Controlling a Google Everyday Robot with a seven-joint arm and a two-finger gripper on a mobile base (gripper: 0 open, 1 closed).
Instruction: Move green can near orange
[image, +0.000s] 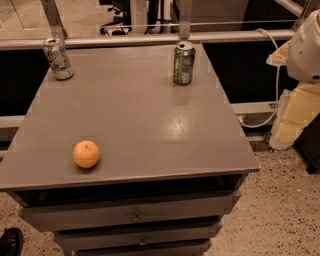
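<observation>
The green can (184, 63) stands upright near the far right edge of the grey table top (150, 115); it is dark green with a silver top. The orange (86, 154) lies near the front left of the table, far from the can. A white rounded part of my arm (306, 47) shows at the upper right edge of the view, off the table to the right of the can. The gripper itself is in view below it.
A mostly white and silver can (58, 59) with green print stands at the far left corner. The table has drawers (135, 215) in front. A metal rail (150, 39) runs behind it. A white cable (272, 75) and my pale gripper fingers (295, 115) are on the right.
</observation>
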